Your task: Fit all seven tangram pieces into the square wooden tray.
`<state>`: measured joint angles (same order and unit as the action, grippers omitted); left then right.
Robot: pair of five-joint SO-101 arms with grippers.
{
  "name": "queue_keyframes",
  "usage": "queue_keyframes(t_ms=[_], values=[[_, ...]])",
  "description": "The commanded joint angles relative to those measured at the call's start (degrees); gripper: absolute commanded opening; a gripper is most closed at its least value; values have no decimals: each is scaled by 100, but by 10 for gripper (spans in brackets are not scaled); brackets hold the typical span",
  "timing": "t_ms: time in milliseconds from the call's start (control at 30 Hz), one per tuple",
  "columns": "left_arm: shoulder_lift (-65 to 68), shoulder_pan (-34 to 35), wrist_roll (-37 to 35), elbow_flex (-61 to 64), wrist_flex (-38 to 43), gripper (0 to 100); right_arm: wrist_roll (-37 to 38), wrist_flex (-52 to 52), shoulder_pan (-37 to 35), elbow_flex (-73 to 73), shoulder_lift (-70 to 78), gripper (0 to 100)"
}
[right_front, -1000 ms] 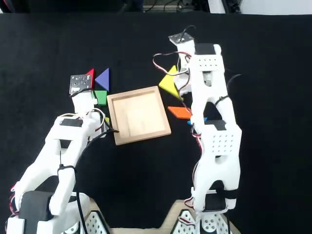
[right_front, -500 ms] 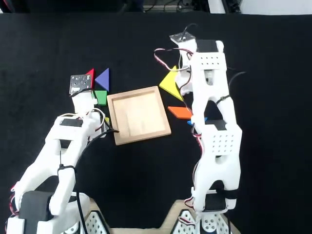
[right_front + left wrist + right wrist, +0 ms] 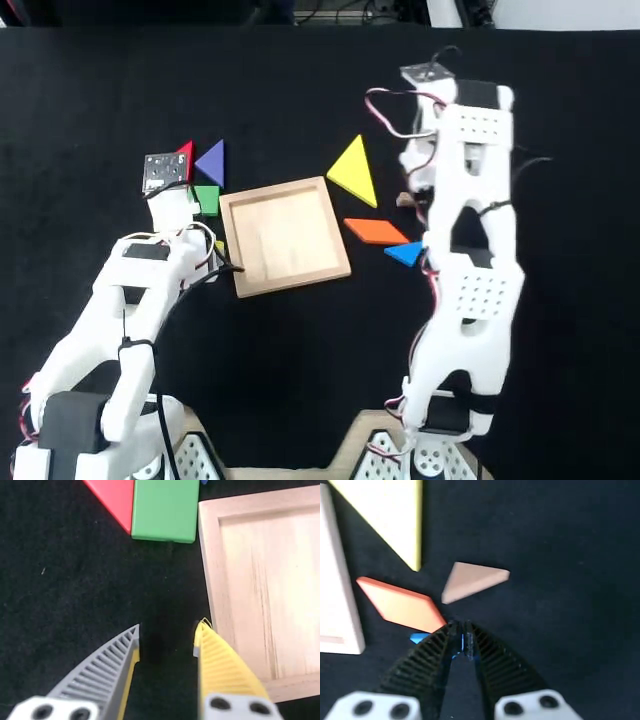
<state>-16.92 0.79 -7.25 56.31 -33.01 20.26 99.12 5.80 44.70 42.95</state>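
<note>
Pale wooden tray [image 3: 285, 236], bare inside, lies on the black tabletop [image 3: 100, 100], yellow triangle [image 3: 352, 172] near one corner. Left tool [image 3: 170, 626] stands part-open beside its rim; right tool [image 3: 461, 626] is closed, tips over blue piece [image 3: 405, 253].

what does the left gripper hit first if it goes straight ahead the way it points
Probably the black tabletop, straight ahead of the left gripper, though its height is unclear.
</note>
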Motion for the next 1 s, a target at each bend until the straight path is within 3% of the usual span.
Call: queue_keyframes(t_ms=[0,467,667,967], values=[[-18,-13,0,-31,97,181,97,202,299,57,-242,15],[-18,-13,0,-31,97,181,114,123,237,-2237,-2826,15],[-18,-13,0,-22,70,181,114,-800,62,-2862,-3011,15],[-18,-22,0,-22,70,181,62,-2400,-862,-3020,-3002,19]])
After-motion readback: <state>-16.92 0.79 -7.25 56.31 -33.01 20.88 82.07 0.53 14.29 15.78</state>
